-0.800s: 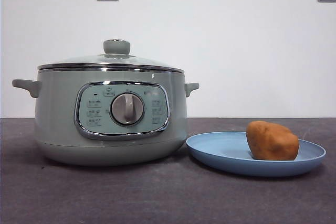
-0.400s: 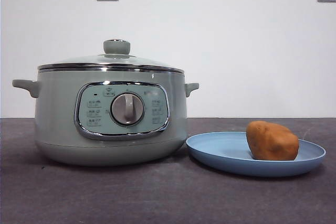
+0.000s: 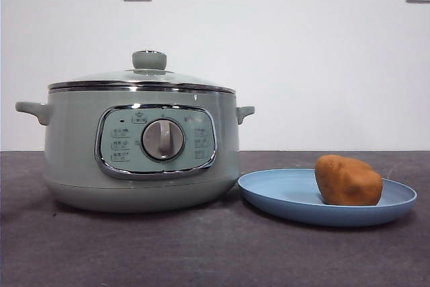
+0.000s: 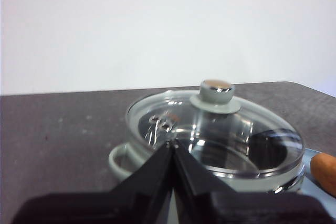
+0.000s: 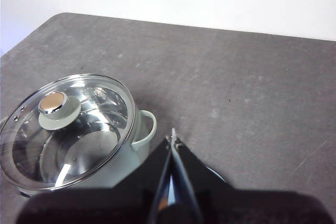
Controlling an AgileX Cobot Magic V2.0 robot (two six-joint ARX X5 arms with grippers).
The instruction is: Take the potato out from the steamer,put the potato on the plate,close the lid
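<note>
- The left gripper [image 4: 171,148] is made of two matte black jaws, each a flat wedge that broadens toward the camera and narrows to a fine tip.
- At its tips, seen against the glass lid [image 4: 215,129], sits a small pale glint (possibly bare metal or a screw head; the picture is too soft to tell).
- The right gripper [image 5: 172,141] has the same build: two black, smooth, tapering jaws with thin edges.
- Its tips, just beside the steamer [image 5: 137,135] handle, also end in a tiny light-coloured point.
- No cables, labels or markings are legible on either one.
</note>
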